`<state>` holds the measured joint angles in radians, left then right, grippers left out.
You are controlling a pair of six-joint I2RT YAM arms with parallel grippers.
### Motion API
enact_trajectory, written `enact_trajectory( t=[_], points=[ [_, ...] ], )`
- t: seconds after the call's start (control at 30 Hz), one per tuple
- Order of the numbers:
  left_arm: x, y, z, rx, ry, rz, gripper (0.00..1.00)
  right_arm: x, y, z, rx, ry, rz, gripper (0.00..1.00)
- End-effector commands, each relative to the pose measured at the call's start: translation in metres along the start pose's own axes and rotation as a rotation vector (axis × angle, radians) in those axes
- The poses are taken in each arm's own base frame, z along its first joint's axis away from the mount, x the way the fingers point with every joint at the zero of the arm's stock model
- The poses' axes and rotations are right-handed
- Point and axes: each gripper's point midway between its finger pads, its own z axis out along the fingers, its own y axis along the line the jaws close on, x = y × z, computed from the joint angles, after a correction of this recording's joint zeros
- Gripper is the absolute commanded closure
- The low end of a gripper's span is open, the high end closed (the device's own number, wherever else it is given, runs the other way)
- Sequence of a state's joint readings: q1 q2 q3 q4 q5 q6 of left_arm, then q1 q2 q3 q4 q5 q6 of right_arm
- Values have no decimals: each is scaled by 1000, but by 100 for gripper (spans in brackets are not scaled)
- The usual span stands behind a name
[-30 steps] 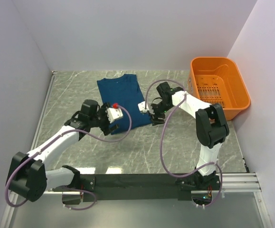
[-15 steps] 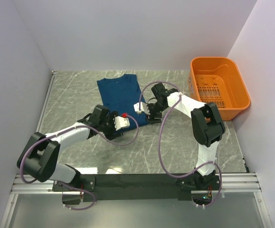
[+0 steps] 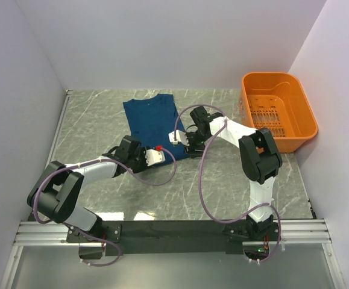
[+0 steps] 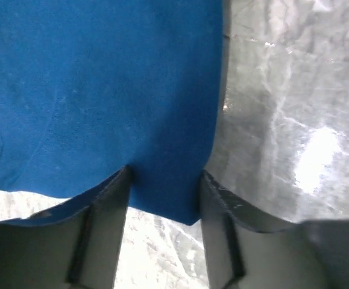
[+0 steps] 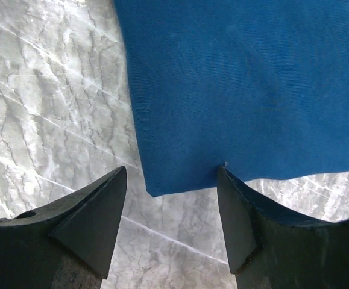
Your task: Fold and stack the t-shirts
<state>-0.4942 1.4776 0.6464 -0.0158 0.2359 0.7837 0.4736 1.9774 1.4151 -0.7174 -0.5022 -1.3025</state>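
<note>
Both arms drew in to the t-shirt (image 3: pixel 152 120) | left gripper (image 4: pixel 164 174) narrowed around a cloth corner, hold cannot tell | right gripper (image 5: pixel 171 171) spread, straddling another corner | t-shirt flat on tabletop (image 3: pixel 234 180)

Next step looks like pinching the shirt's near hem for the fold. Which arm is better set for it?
Left, probably. The t-shirt hem corner lies well between the fingers of the left gripper; the right gripper is open too, but the hem barely reaches past its fingertips.
</note>
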Motion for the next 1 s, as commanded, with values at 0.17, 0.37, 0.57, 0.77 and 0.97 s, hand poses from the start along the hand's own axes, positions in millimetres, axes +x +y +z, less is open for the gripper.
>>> enact_trajectory(
  t=[0.17,0.37,0.57,0.77,0.97],
  points=[
    [9,3,5,-35,34,23,64,-8,-3,2,9,29,-33,32],
    [4,-1,6,-21,20,21,76,-4,1,9,-5,63,-7,35],
    [-3,-2,3,-11,-3,18,83,4,7,20,-15,119,22,49],
    [-10,-10,1,16,-34,25,94,8,9,25,-2,138,70,82],
    [-14,-28,-8,83,-68,32,99,2,24,16,-45,111,81,100]
  ],
)
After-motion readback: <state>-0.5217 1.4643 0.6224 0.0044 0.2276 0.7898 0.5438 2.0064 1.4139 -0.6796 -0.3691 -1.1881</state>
